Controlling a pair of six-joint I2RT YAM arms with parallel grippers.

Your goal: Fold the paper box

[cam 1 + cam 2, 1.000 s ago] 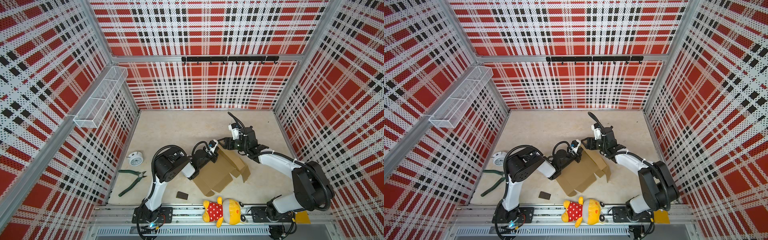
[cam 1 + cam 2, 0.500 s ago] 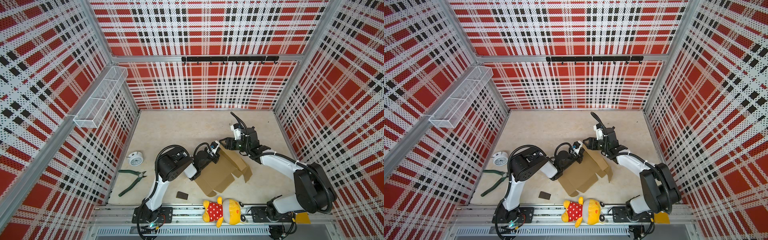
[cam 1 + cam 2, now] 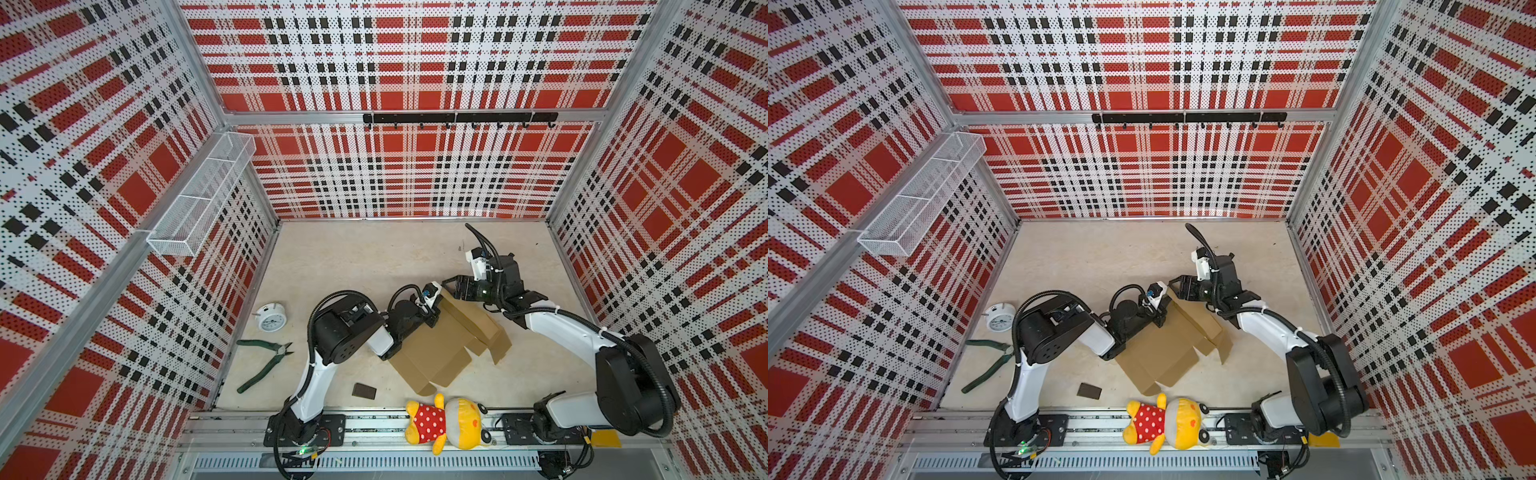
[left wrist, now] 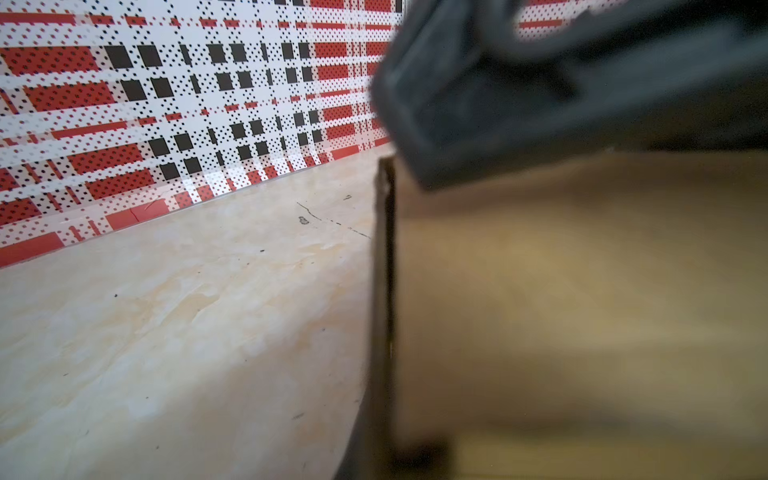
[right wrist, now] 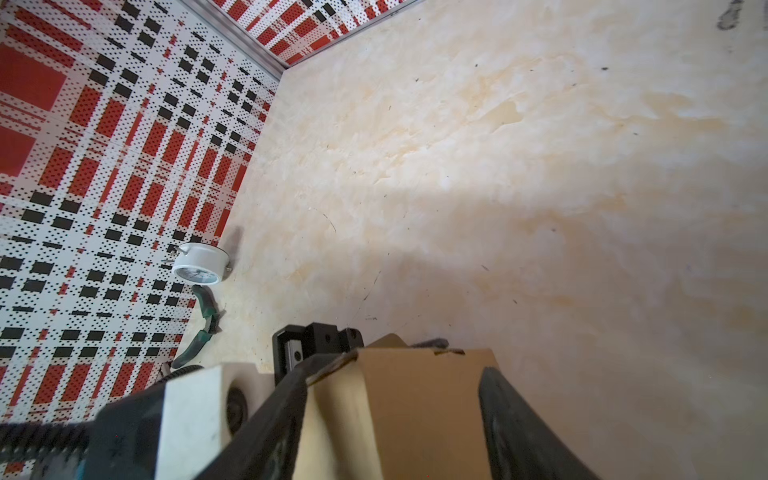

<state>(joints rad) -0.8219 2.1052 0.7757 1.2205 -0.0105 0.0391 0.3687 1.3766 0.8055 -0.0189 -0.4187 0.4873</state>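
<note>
One wrist view alone shows the right tool (image 5: 409, 372) straddling the paper box (image 5: 419, 415).

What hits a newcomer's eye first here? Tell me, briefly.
The loud red, black and white plaid walls around the whole cell strike first. Below them, left gripper and right gripper meet at the far corner of the partly folded brown paper box. A yellow plush toy in red polka dots lies on the front rail.
</note>
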